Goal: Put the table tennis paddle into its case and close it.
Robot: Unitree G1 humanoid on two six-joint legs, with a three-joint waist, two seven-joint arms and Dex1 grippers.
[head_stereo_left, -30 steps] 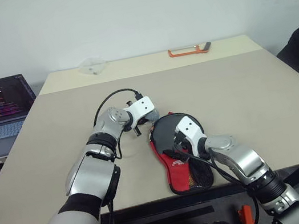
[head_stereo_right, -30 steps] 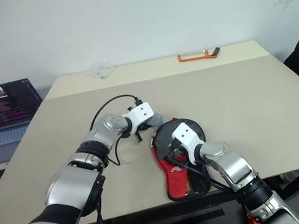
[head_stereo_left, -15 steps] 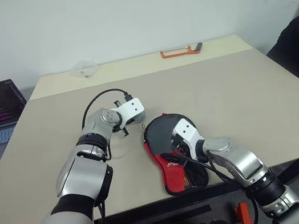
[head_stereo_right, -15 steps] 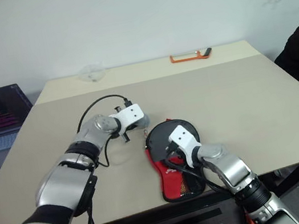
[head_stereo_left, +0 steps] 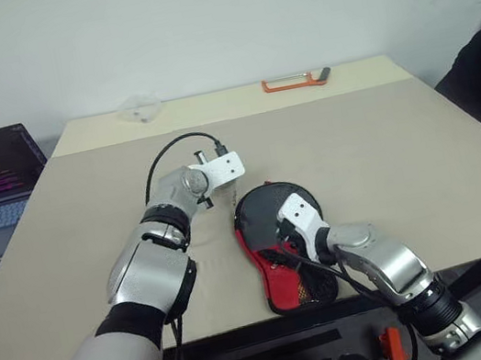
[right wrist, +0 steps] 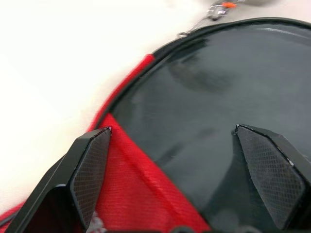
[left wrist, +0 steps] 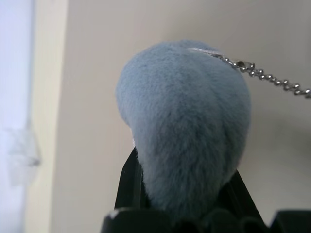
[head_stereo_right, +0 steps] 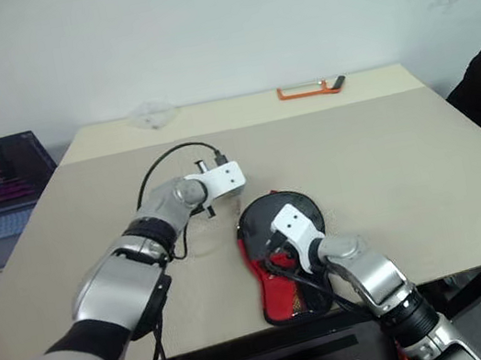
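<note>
On the beige table (head_stereo_left: 421, 148), near its front edge, I see the case (head_stereo_left: 280, 247) lying flat. My right gripper (right wrist: 187, 160) spreads wide over it; my left gripper (left wrist: 182, 194) clamps a grey-blue fluffy pom-pom (left wrist: 187, 121) on a bead chain (left wrist: 265, 77).

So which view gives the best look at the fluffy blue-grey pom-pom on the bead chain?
The left wrist view: the pom-pom sits large between the left tool's fingers, its bead chain trailing off. In the head views that arm's white wrist covers it. The right wrist view catches a bit of chain beyond the case.
</note>
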